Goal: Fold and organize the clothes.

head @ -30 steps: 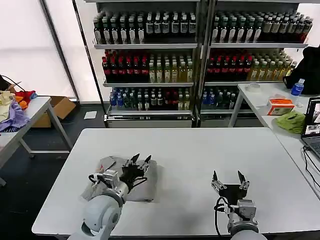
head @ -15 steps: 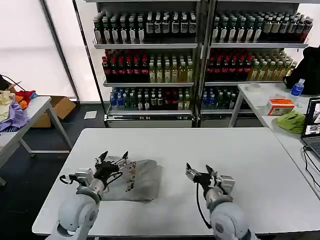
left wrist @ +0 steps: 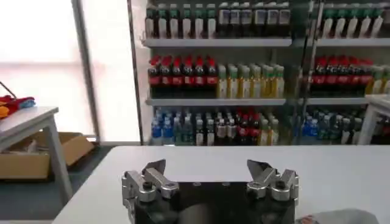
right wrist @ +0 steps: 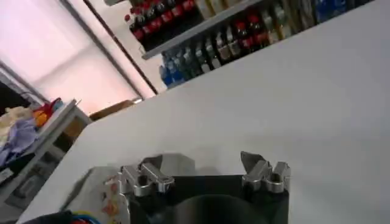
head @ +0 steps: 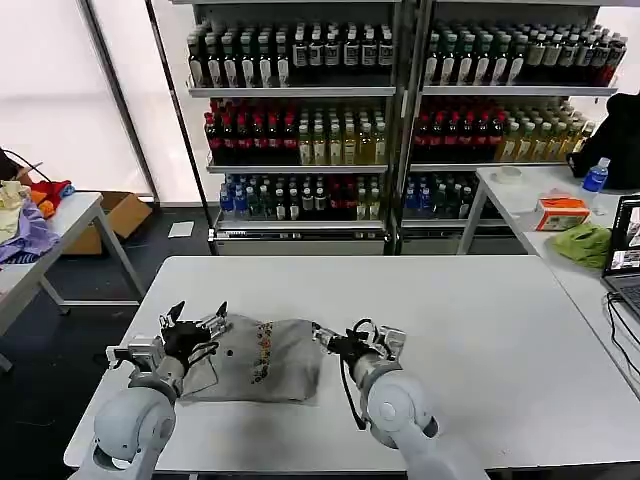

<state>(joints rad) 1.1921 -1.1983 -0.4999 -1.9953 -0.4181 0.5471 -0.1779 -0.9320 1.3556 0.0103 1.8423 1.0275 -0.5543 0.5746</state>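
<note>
Shirt: the folded grey shirt (head: 262, 356) lay on the white counter (head: 480, 330), between both pincers.
Left pincer (head: 196, 322): spread open at the shirt's left edge.
Right pincer (head: 345, 340): open, beside its right edge.
Handling: soft, light, floppy; likely best pinched at the edges.

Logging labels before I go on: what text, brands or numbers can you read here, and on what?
No text reads anywhere.
Shirt: multicoloured chest print, too small to read.
Bottles on the shelves: labels too small.
Orange box on the side table: print blurred.
</note>
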